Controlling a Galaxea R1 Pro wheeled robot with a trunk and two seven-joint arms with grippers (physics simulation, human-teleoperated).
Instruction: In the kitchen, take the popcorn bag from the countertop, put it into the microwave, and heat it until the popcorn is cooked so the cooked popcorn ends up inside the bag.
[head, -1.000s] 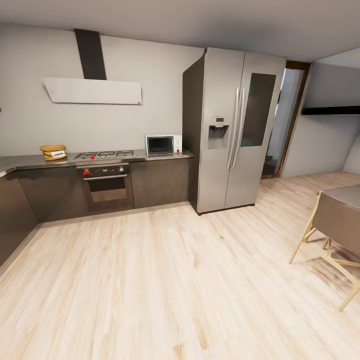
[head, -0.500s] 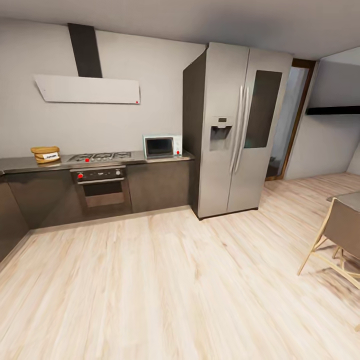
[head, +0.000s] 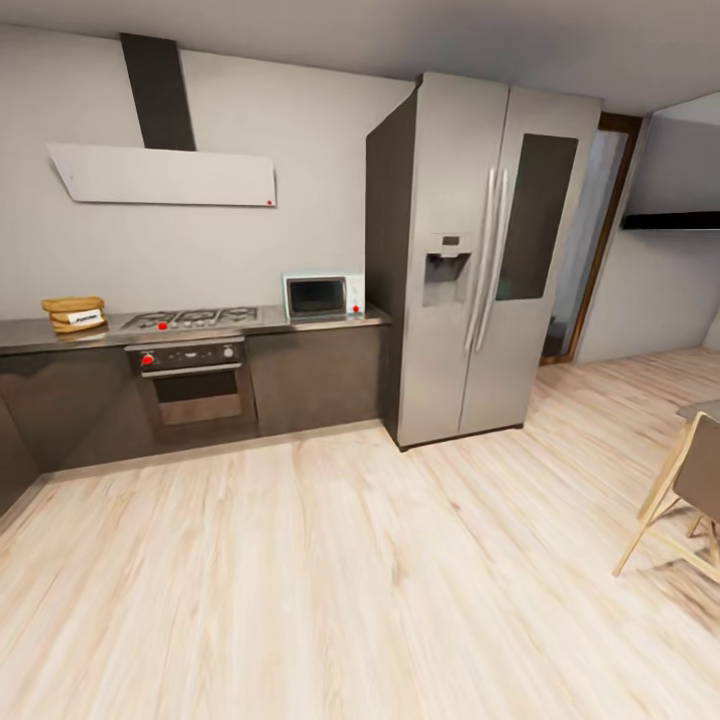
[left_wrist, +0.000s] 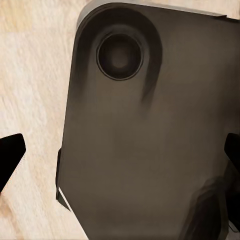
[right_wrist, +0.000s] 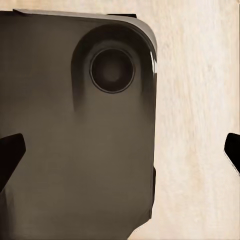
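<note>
The tan popcorn bag (head: 73, 313) with its white label sits at the far left of the grey countertop (head: 310, 322), across the room. The pale mint microwave (head: 322, 297) stands at the countertop's right end beside the fridge, door closed. In the left wrist view my left gripper (left_wrist: 120, 155) is open, its dark fingertips (left_wrist: 9, 159) far apart over my dark base (left_wrist: 150, 100) and the floor. My right gripper (right_wrist: 120, 152) is open too, above the base (right_wrist: 75, 150), nothing between its fingertips (right_wrist: 233, 150). The popcorn is out of view.
A steel gas hob (head: 190, 318) and built-in oven (head: 195, 382) lie between bag and microwave, under a white hood (head: 165, 175). A tall steel fridge (head: 470, 260) stands right of the counter, a doorway (head: 590, 250) beyond. A wooden chair (head: 690, 500) is at right. Wood floor (head: 350, 560) stretches ahead.
The whole head view has shifted: the camera has moved nearer the kitchen, so the counter sits further left and the chair has slid toward the right edge. Nothing in the room itself moved.
</note>
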